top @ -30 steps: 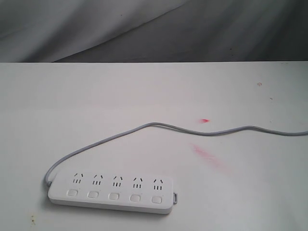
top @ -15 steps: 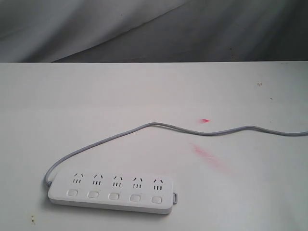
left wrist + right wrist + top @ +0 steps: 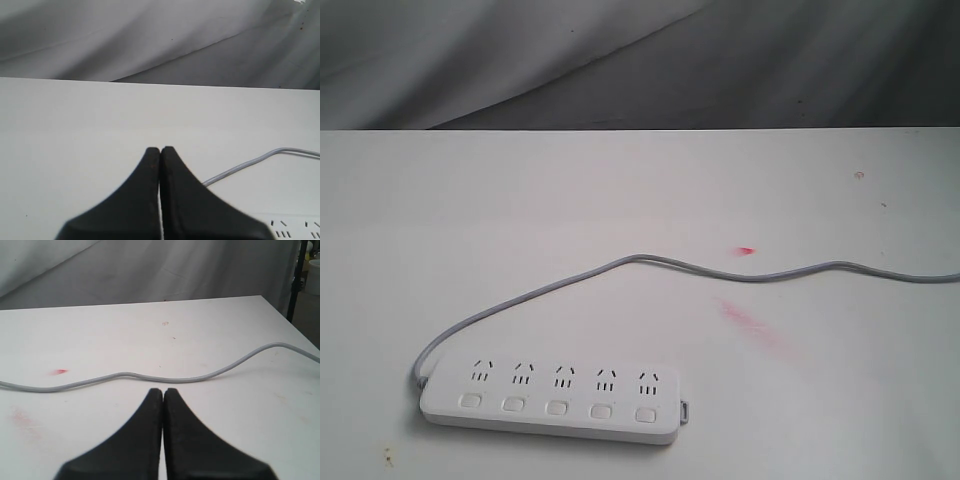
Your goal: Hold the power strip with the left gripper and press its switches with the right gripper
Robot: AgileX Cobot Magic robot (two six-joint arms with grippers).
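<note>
**Inspector:** Where is the item in relation to each hand?

**Assessor:** The long flat white plastic power strip (image 3: 550,402) lies flat at the near left of the white tabletop (image 3: 570,200). A corner of it, with socket slots, shows near the black two-fingered left hand (image 3: 159,149), apart from its fingers. The right wrist view shows only the thin grey cord (image 3: 150,377), crossing ahead of the black right hand (image 3: 163,390).

**Inspector:** Orientation?

**Assessor:** In the exterior view its long axis runs left to right, and the sockets face up. The five small white square switches (image 3: 557,407) sit in a row along the near edge. The cord leaves the left end, curves back and runs off to the right.

**Inspector:** Pose of the hands?

**Assessor:** Both are closed with the fingertips pressed together and hold nothing. Each hangs over the tabletop and points toward its far edge.
</note>
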